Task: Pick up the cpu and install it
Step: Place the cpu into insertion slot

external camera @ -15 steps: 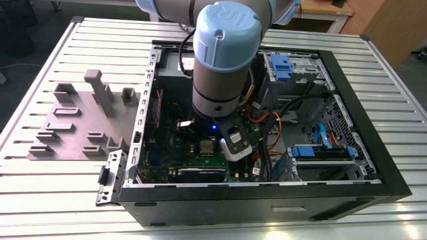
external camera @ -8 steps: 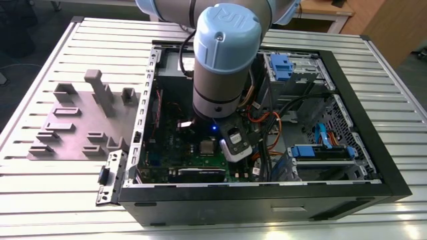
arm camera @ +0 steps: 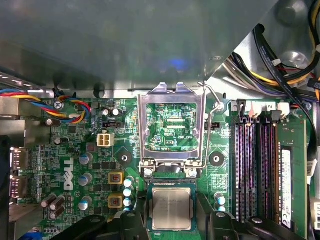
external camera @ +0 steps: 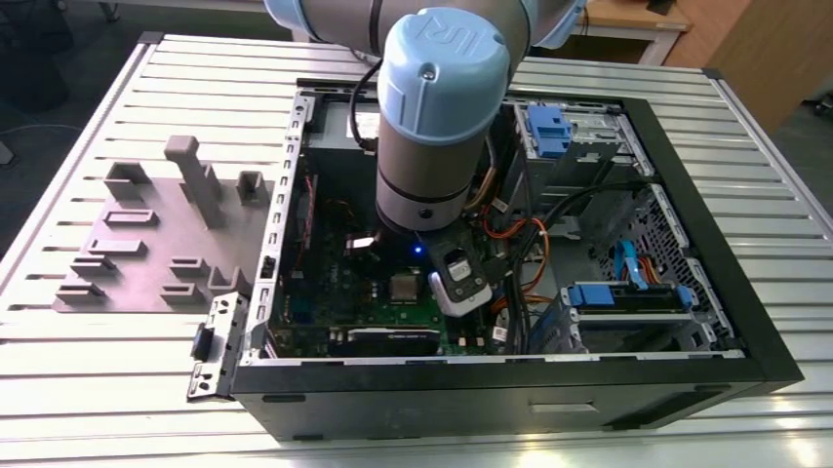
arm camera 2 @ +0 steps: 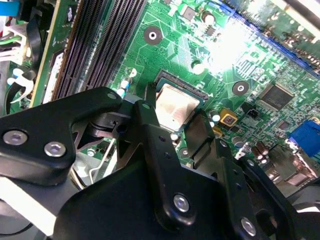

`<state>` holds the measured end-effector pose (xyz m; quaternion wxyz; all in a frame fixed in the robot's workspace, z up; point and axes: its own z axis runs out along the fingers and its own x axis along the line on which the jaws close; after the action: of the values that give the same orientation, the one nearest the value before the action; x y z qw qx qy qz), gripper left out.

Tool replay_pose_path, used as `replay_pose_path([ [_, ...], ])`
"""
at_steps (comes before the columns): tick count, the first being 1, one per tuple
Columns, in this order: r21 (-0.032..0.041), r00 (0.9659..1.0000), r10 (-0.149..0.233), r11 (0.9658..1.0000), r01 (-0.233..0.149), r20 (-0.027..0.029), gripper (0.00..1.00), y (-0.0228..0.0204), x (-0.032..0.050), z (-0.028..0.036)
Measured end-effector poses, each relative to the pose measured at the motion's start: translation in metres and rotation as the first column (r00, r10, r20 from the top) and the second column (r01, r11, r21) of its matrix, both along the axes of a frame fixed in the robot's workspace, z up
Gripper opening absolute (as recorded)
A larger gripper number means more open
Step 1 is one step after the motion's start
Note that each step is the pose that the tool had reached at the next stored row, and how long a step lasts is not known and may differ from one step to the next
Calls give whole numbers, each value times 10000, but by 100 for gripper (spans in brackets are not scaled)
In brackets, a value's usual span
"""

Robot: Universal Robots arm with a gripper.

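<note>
In the open socket (arm camera 2: 180,81), cpu (arm camera: 171,209), gripper (arm camera: 174,220) close.

Slatted metal table (external camera: 117,390), bright glare across its near edge. Dark floor (external camera: 182,24) beyond; wooden furniture (external camera: 762,49), possibly a cabinet, at the exterior view's far right.

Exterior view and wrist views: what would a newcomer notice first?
The grey arm with its blue cap reaches into the open computer case. In the first wrist view, the cpu lies in its socket beside the flipped-open silver frame, the end effector straddling it.
</note>
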<state>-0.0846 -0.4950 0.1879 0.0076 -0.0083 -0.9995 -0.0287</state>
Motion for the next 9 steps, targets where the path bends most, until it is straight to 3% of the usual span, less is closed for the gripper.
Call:
replay_pose_path([
  [4, 5, 10000, -1, 10000, 1, 2, 48, 1, 0, -3],
  [5, 4, 10000, -1, 10000, 1, 2, 55, 1, 0, -3],
  [9, 3, 10000, 0, 10000, 0, 2, 55, 0, 6, -2],
])
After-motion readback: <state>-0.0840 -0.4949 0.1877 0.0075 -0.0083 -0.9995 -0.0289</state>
